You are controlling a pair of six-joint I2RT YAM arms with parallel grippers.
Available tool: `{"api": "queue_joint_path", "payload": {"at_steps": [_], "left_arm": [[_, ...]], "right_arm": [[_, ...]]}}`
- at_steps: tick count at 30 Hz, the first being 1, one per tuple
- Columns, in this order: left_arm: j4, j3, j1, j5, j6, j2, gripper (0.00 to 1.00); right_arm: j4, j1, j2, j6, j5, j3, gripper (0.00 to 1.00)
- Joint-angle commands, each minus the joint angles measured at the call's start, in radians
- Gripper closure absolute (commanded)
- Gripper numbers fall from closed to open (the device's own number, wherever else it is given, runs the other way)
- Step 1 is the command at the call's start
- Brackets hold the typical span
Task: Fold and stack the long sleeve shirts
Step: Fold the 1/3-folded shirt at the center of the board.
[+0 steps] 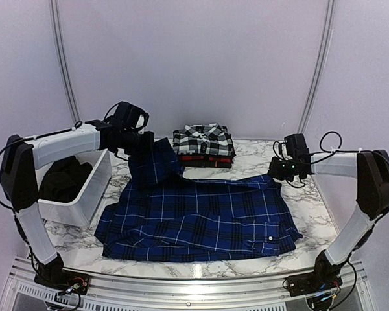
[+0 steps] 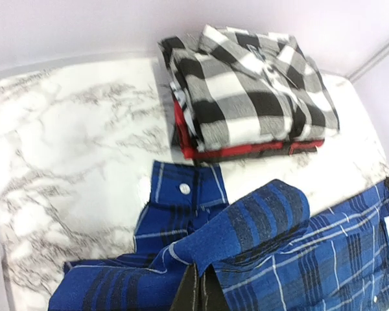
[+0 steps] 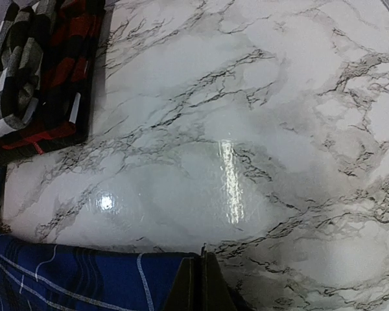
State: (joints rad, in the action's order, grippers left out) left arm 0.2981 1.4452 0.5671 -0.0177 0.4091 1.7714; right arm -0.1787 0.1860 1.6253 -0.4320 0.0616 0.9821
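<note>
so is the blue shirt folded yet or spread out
Spread out, not folded: the blue shirt lies open across the table, its far corners pinched by the left gripper and right gripper.

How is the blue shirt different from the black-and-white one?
The blue shirt is spread wide, with one part lifted by the left fingers; the black-and-white shirt is folded small. The blue shirt lies on the table; the black-and-white shirt sits on a folded red shirt. Both are checked shirts.
</note>
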Motion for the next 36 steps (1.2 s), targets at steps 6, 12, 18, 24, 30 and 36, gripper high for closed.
{"api": "queue_joint_path", "payload": {"at_steps": [6, 12, 18, 24, 30, 36], "left_arm": [[0.019, 0.143, -0.035, 0.055, -0.087, 0.111, 1.0], [0.031, 0.019, -0.026, 0.142, -0.121, -0.01, 1.0], [0.093, -0.158, 0.005, 0.199, -0.14, -0.178, 1.0], [0.116, -0.267, 0.06, 0.212, -0.123, -0.207, 1.0], [0.115, -0.267, 0.086, 0.186, -0.094, -0.151, 1.0], [0.117, -0.261, 0.088, 0.184, -0.09, -0.135, 1.0]], "right_arm": [[0.042, -0.043, 0.054, 0.023, 0.018, 0.03, 1.0], [-0.006, -0.043, 0.051, 0.05, 0.031, 0.037, 1.0], [-0.114, -0.042, 0.042, 0.088, 0.013, 0.074, 0.99], [-0.158, -0.02, -0.046, 0.091, -0.016, 0.036, 0.69], [-0.193, 0.029, -0.177, 0.06, -0.057, -0.073, 0.58], [-0.136, 0.03, -0.24, 0.026, -0.057, -0.186, 0.51]]}}
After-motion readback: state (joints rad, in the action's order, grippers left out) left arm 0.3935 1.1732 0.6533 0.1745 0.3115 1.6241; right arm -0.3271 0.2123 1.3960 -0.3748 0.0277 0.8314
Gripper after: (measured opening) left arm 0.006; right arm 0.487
